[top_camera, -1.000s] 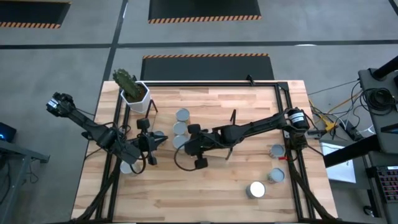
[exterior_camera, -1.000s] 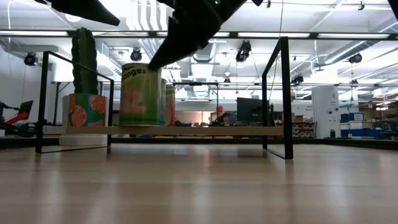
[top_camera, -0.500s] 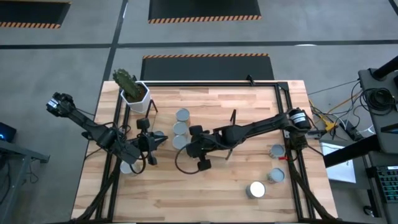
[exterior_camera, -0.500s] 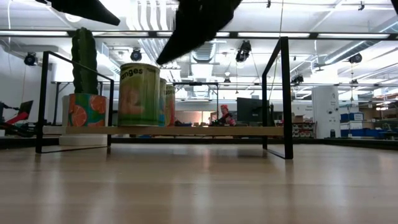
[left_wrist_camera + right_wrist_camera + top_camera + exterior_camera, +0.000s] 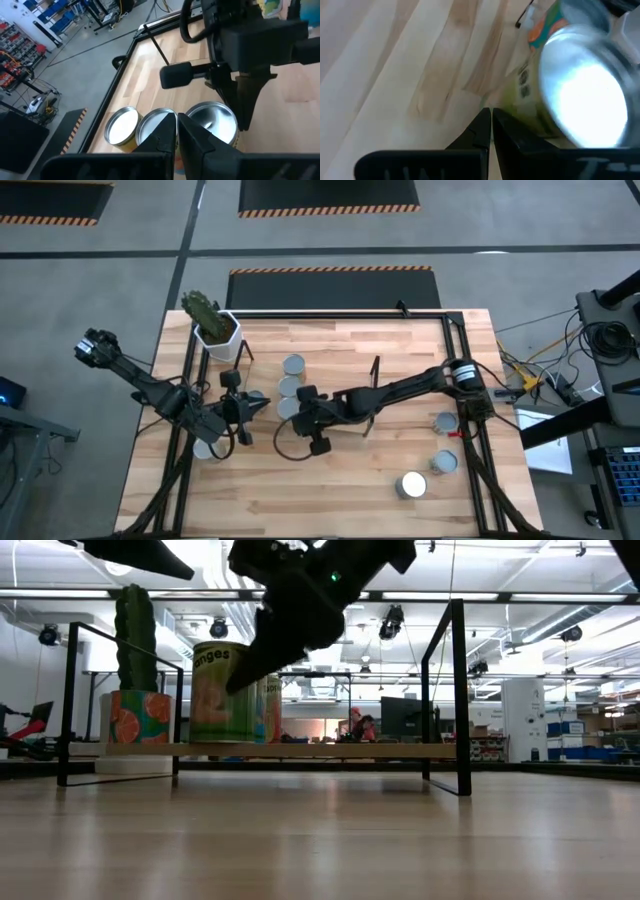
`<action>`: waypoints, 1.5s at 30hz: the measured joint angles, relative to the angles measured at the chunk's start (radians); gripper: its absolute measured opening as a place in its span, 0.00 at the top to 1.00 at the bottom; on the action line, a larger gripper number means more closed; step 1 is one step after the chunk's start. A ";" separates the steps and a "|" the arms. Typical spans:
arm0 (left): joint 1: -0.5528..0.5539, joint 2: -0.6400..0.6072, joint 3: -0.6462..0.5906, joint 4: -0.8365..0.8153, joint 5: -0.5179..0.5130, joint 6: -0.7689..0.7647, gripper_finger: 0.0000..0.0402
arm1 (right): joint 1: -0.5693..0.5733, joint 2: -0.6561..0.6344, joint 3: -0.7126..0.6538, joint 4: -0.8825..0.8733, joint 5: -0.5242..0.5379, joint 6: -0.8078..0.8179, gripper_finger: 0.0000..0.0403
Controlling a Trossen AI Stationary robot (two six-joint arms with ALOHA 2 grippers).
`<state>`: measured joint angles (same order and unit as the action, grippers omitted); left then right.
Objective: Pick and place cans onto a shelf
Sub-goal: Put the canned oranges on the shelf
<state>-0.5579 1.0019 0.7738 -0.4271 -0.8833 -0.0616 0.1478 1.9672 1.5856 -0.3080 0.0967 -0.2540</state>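
Three cans stand in a row on the shelf point(image 5: 300, 750): the far one point(image 5: 293, 365), the middle one point(image 5: 289, 385) and the near one point(image 5: 288, 408), which also shows in the low view point(image 5: 215, 690). My right gripper point(image 5: 297, 404) is shut and low beside the near can point(image 5: 580, 95), on its near right side. My left gripper point(image 5: 257, 405) is shut and empty, left of the row point(image 5: 157, 125). Three more cans point(image 5: 445, 422) point(image 5: 445, 463) point(image 5: 412, 485) stand on the tabletop at the right. My right gripper has its shut fingers point(image 5: 482, 122) close by the near can's side wall point(image 5: 512, 107), pointing toward the table's left and slanting down. I cannot tell whether they touch it. The can stands upright on the shelf board.
A white pot with a cactus point(image 5: 215, 328) stands at the far left corner. The shelf's black wire frames rise at each end point(image 5: 70, 700) point(image 5: 460, 690). Another can point(image 5: 205, 448) shows partly under my left arm. Bare tabletop lies in front of the shelf point(image 5: 330, 480).
My right gripper has come down. In the low view it came down in front of the near can, tipping lower. My left arm has kept still.
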 joint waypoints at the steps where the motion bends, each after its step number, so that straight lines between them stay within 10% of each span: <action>1: 0.000 0.000 0.000 0.000 0.000 0.000 1.00 | 0.000 -0.002 0.000 0.006 0.000 0.000 0.98; 45: 0.002 0.002 0.000 -0.001 0.000 0.027 1.00 | -0.033 -0.062 0.032 -0.054 -0.006 -0.046 0.98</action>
<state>-0.5560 1.0042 0.7738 -0.4278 -0.8829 -0.0349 0.1150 1.9057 1.6181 -0.3619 0.0912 -0.2997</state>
